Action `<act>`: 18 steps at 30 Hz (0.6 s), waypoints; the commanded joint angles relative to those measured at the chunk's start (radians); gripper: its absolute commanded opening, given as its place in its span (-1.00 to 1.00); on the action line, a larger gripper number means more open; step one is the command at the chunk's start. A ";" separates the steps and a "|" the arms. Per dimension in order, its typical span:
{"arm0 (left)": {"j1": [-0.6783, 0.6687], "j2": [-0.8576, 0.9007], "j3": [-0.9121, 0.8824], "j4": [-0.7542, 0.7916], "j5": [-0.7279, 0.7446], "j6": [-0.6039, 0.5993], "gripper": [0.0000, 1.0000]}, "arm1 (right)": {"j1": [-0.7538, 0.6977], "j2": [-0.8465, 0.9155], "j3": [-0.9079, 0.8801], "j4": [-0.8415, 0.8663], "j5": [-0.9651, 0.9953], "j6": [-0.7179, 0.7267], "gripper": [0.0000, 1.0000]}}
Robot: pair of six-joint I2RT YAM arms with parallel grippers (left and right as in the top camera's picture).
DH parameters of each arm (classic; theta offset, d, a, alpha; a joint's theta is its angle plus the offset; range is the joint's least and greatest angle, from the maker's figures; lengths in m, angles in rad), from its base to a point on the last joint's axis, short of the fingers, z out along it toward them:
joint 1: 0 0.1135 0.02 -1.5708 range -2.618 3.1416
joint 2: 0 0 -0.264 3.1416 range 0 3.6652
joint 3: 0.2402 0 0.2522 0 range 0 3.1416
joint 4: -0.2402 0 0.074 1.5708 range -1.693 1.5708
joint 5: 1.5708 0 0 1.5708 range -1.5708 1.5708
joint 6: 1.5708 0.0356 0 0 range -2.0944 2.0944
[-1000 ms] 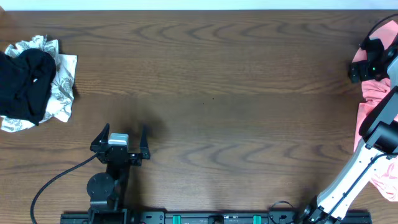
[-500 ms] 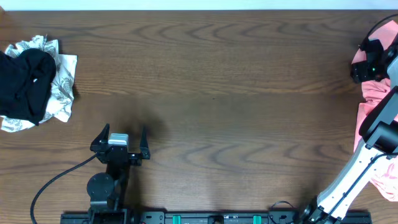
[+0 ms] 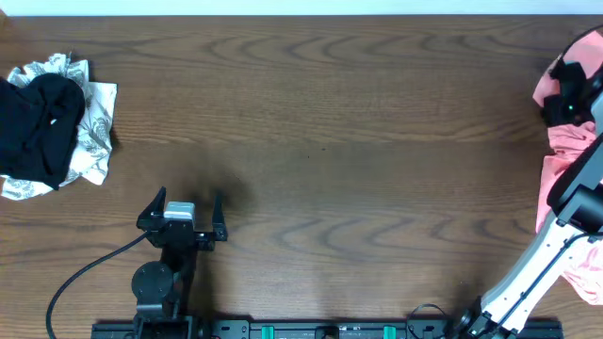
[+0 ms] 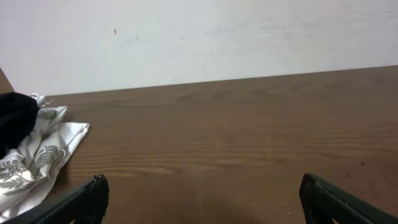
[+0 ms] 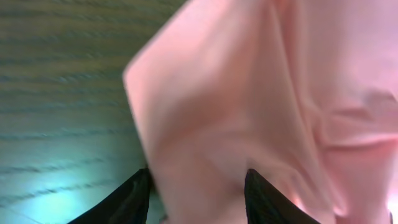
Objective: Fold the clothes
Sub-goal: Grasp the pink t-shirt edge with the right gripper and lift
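Note:
The salmon-pink T-shirt point(image 3: 563, 141) lies crumpled at the table's far right edge, partly out of the overhead view; no lettering shows. My right gripper point(image 3: 568, 96) is over its upper part. In the right wrist view the pink fabric point(image 5: 249, 93) fills most of the frame and a fold lies between the parted fingers of my right gripper point(image 5: 196, 182), which is half open and closing. My left gripper point(image 3: 187, 200) is open and empty near the table's front left, and it is far from the shirt. It also shows in the left wrist view point(image 4: 202, 190), over bare wood.
A black garment point(image 3: 38, 122) lies on a white patterned cloth point(image 3: 97, 132) at the far left of the table. Both show in the left wrist view, the cloth point(image 4: 43, 152) under the black garment point(image 4: 12, 118). A black cable point(image 3: 85, 268) runs from the left arm's base.
My right gripper has partly closed over the pink shirt. The left arm has not moved.

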 commanded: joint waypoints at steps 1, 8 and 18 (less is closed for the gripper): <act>0.006 -0.006 -0.017 -0.034 0.011 0.006 0.96 | -0.021 0.029 0.014 -0.003 0.004 -0.001 -0.10; 0.006 -0.006 -0.017 -0.034 0.011 0.006 0.96 | -0.021 0.029 0.014 -0.002 0.003 -0.002 -0.63; 0.006 -0.006 -0.017 -0.034 0.011 0.006 0.96 | 0.005 0.017 0.016 0.006 -0.007 -0.001 -0.98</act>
